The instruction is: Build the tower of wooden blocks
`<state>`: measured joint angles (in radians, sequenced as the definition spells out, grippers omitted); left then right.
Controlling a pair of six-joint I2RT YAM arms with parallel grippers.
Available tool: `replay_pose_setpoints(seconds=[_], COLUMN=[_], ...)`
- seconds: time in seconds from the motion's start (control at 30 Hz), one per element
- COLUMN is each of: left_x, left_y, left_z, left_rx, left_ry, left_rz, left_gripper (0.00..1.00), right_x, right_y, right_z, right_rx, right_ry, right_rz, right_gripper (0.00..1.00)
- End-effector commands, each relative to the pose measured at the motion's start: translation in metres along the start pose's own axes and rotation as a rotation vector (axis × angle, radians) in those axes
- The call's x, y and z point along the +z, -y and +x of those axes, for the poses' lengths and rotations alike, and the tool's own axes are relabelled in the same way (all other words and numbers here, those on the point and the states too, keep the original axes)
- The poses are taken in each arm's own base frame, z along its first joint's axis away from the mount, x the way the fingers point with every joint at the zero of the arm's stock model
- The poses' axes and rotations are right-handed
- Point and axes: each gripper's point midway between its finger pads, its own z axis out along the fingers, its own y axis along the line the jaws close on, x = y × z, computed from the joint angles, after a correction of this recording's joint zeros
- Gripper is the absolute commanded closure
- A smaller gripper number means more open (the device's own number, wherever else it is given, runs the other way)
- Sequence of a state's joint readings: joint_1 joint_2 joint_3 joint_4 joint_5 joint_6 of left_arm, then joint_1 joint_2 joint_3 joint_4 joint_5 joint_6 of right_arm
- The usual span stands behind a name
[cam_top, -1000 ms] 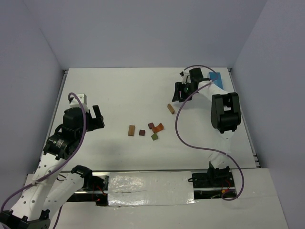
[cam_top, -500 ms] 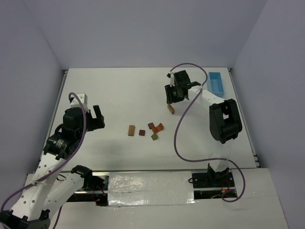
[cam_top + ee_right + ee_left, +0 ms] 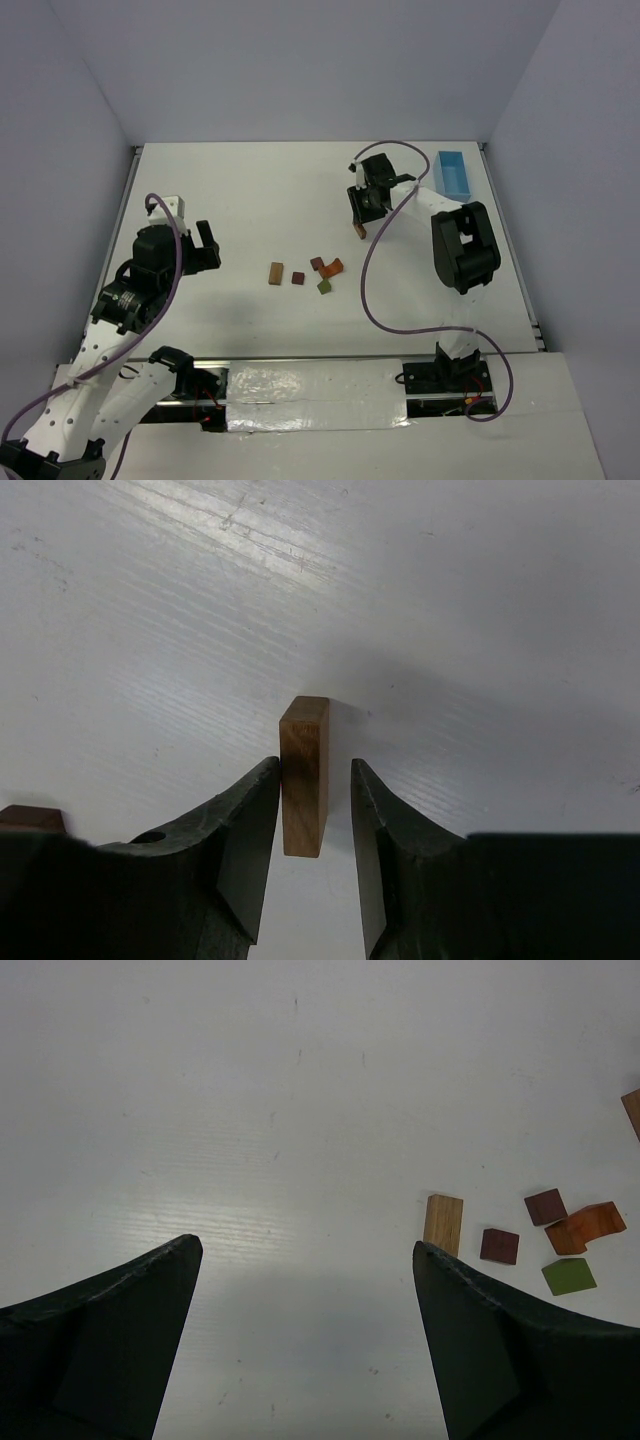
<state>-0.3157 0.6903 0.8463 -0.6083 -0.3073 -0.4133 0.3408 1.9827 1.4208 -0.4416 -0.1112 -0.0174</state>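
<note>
No tower stands; the blocks lie loose on the white table. A tan block (image 3: 276, 272), two dark red blocks (image 3: 298, 278) (image 3: 316, 264), an orange block (image 3: 334, 266) and an olive green block (image 3: 324, 287) lie mid-table. A brown block (image 3: 361, 230) lies apart at the back right. My right gripper (image 3: 362, 212) is down over it. In the right wrist view the brown block (image 3: 305, 774) sits between the fingers: the left finger touches it, the right finger shows a narrow gap. My left gripper (image 3: 205, 245) is wide open and empty, left of the tan block (image 3: 443, 1224).
A light blue tray (image 3: 453, 172) stands at the back right corner, right of my right arm. The table's edges run along the left, right and back walls. The left wrist view also shows the orange block (image 3: 590, 1226) and the green block (image 3: 569, 1276).
My right gripper has moved left, away from the blue tray, and come astride the brown block. The left arm and the other blocks have not moved.
</note>
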Motion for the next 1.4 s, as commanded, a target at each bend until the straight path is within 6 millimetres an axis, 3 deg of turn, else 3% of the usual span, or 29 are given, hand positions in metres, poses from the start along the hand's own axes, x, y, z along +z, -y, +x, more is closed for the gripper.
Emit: replay_pose_setpoints(seconds=[0.0, 0.3, 0.53, 0.63, 0.77, 0.9, 1.0, 1.13, 1.17, 1.23, 1.27, 1.33, 1.37], left_x=[0.001, 0.001, 0.001, 0.001, 0.002, 0.003, 0.003, 0.005, 0.005, 0.005, 0.005, 0.005, 0.006], left_y=[0.005, 0.006, 0.006, 0.007, 0.008, 0.008, 0.008, 0.009, 0.009, 0.008, 0.008, 0.006, 0.005], left_z=[-0.008, -0.008, -0.007, -0.007, -0.006, -0.006, -0.006, -0.004, -0.004, -0.004, -0.005, -0.005, -0.005], left_rx=[0.018, 0.018, 0.019, 0.019, 0.021, 0.022, 0.025, 0.029, 0.028, 0.029, 0.027, 0.025, 0.024], left_ry=[0.034, 0.035, 0.03, 0.031, 0.027, 0.023, 0.022, 0.013, 0.011, 0.011, 0.012, 0.013, 0.011], left_rz=[0.028, 0.032, 0.033, 0.037, 0.04, 0.04, 0.043, 0.042, 0.041, 0.037, 0.034, 0.021, 0.015], left_gripper=[0.0, 0.01, 0.01, 0.01, 0.01, 0.01, 0.01, 0.0, 0.0, 0.01, 0.01, 0.01, 0.0], right_x=[-0.003, 0.007, -0.001, 0.008, 0.016, 0.016, 0.0, -0.025, -0.042, -0.048, -0.062, -0.072, -0.073], right_y=[-0.005, -0.004, -0.002, 0.011, 0.025, 0.032, 0.031, 0.021, 0.009, -0.003, -0.027, -0.051, -0.072], right_z=[-0.014, -0.009, -0.019, -0.016, -0.017, -0.02, -0.032, -0.046, -0.058, -0.056, -0.062, -0.057, -0.051], right_rx=[-0.025, 0.034, 0.219, 0.211, 0.204, 0.181, 0.164, 0.166, 0.126, 0.114, 0.064, 0.077, 0.053], right_ry=[0.024, -0.012, 0.027, -0.025, -0.059, -0.068, -0.014, 0.07, 0.124, 0.159, 0.207, 0.246, 0.252], right_rz=[-0.011, -0.099, -0.406, -0.343, -0.281, -0.256, -0.238, -0.191, -0.139, -0.051, -0.016, 0.022, 0.046], right_gripper=[0.6, 0.76, 0.76, 0.72, 0.45, 0.4, 0.36, 0.35, 0.34, 0.32, 0.31, 0.27, 0.27])
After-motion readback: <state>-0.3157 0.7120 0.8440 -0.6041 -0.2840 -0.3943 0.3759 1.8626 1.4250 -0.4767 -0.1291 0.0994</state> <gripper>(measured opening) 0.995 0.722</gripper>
